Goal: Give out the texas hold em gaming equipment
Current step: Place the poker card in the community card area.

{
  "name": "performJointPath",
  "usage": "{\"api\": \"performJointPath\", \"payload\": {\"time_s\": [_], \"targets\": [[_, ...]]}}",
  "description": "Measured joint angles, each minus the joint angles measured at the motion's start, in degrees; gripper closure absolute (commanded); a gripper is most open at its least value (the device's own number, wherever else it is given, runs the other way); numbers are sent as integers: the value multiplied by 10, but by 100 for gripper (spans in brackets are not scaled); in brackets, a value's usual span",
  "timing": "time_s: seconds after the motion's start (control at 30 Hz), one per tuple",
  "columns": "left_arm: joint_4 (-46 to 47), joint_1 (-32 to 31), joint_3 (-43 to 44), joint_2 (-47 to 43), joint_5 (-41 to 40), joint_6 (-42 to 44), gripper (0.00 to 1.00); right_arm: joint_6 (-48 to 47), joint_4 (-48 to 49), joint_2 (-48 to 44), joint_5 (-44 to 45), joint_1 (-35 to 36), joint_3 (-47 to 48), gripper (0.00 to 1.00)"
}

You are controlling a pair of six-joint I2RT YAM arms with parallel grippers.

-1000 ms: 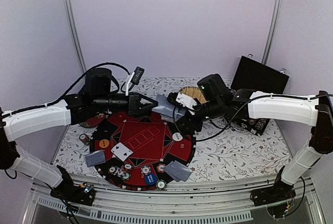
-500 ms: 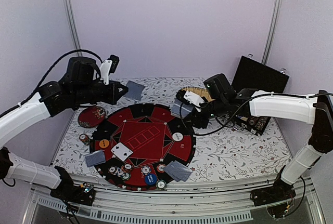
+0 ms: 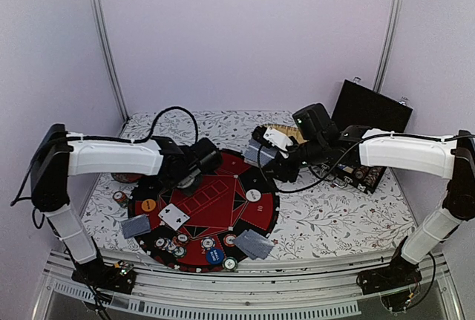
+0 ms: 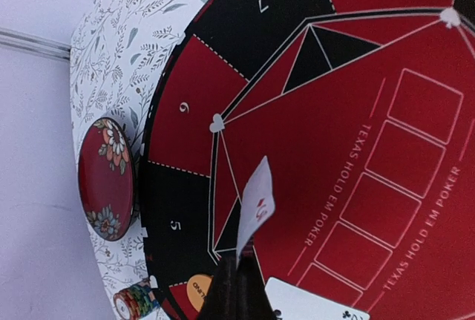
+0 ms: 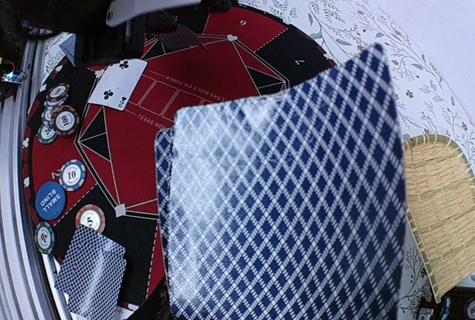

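Top external view: the round poker mat (image 3: 215,212) takes up the middle of the table, and dealing is judged to be the step in hand, well begun but not finished. A deck (image 5: 282,194) of blue-diamond-backed cards is held over the mat's far right edge by the right gripper (image 3: 266,158), whose jaws are pressed on it. A single card (image 4: 256,201) with a red-suited face is pinched by its lower edge in the tightly closed left gripper (image 4: 239,283). It stands nearly edge-on above the left part of the mat, and whether it touches the felt cannot be told. One club card (image 3: 174,216) lies face up by the row of printed boxes, so a box beside it is judged to be the target. For that the wrist would have to be rolled until the card lies flat, then lowered and the pinch released.

An open black case (image 3: 371,108) stands at the far right, its lower half mostly hidden by the right arm. The straw tray (image 5: 438,209) behind the deck is bare where it shows. No chip is seen in the red patterned dish (image 4: 107,179) just off the mat's left edge.

Face-down cards (image 3: 254,244) and chips (image 3: 214,255) lie along the mat's near rim.
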Motion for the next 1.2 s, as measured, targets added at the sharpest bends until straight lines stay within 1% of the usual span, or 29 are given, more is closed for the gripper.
{"api": "performJointPath", "payload": {"time_s": [0.1, 0.2, 0.5, 0.83, 1.17, 1.2], "targets": [[-24, -15, 10, 47, -28, -5, 100, 0, 0, -5, 4, 0, -2, 57], [-36, -24, 7, 70, -23, -7, 100, 0, -2, -11, 9, 0, -6, 57], [29, -36, -63, 44, 84, 15, 100, -2, -4, -16, 11, -2, -16, 57], [63, -38, -64, 44, 152, 17, 100, -3, -4, -22, 11, -4, -17, 57], [59, -38, -64, 44, 193, 6, 100, -3, -4, -22, 11, -4, -18, 57], [57, -39, -64, 44, 196, 5, 94, -3, -4, -22, 11, -4, -18, 57]]}}
